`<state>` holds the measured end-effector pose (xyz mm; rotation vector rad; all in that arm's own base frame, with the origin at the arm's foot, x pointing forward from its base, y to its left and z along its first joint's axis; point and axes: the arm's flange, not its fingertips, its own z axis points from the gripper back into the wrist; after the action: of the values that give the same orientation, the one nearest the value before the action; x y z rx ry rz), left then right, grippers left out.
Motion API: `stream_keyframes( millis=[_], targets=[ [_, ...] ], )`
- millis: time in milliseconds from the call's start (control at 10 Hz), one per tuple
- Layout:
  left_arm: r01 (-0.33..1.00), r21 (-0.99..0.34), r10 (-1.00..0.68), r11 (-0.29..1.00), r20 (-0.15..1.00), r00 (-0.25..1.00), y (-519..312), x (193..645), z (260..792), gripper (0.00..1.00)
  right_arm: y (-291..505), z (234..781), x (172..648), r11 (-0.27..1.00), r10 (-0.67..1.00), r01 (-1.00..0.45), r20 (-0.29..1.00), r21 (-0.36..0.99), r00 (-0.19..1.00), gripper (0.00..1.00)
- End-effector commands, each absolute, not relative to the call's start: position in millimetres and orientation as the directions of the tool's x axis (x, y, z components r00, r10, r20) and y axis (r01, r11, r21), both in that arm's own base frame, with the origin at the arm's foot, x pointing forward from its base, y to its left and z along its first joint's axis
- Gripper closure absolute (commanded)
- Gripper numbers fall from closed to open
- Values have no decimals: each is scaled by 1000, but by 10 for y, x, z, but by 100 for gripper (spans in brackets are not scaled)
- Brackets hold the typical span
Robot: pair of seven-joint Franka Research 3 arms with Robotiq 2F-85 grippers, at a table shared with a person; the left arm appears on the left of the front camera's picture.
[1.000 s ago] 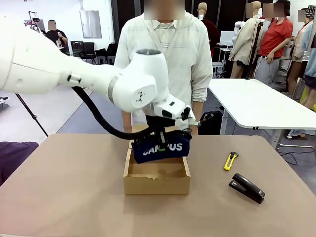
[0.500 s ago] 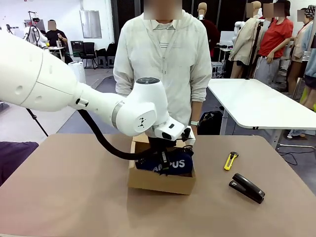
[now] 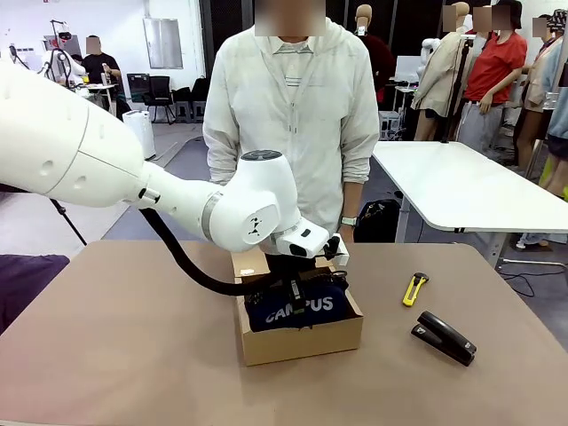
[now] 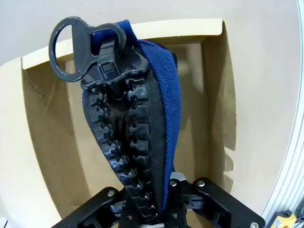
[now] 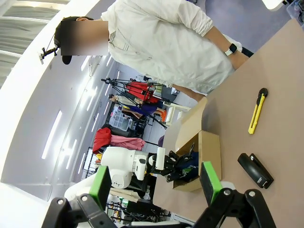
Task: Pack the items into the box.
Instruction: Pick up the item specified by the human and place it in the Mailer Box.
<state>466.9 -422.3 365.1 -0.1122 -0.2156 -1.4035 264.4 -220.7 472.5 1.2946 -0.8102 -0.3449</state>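
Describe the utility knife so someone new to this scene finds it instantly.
On the brown table, look to the robot's right of the cardboard box with the navy pouch in it. Two small tools lie there; the utility knife is the farther one, slim and yellow with black trim, unlike the bulkier all-black stapler nearer the camera.

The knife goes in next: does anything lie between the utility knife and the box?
Nothing visible lies on the table between the utility knife and the box. The stapler lies off that line, nearer the robot's side. The pouch, held by the left gripper, occupies the box's opening.
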Motion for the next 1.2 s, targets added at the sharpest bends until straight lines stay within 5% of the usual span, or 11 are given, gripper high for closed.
stream_keyframes(
  millis=[0,200,300,400,500,1100],
  targets=[
    [989,36,-965,147,227,135,-4140,4627,3683,100,-2212,4744,2680,273,-653,-240,363,932,665,0],
    [990,28,-971,141,200,133,-4132,4617,3687,100,-2212,4744,2680,273,-653,-240,363,932,665,0],
    [990,20,-973,136,191,130,-4136,4615,3671,82,-2212,4744,2680,273,-653,-240,363,932,665,0],
    [991,24,-976,133,177,127,-4135,4613,3672,24,-2212,4744,2680,273,-653,-240,363,932,665,0],
    [991,23,-979,131,164,125,-4128,4611,3675,0,-2212,4744,2680,273,-653,-240,363,932,665,0],
    [996,50,-992,77,100,71,-3974,4620,3701,0,-2212,4744,2680,273,-653,-240,363,932,665,0]
  ],
)
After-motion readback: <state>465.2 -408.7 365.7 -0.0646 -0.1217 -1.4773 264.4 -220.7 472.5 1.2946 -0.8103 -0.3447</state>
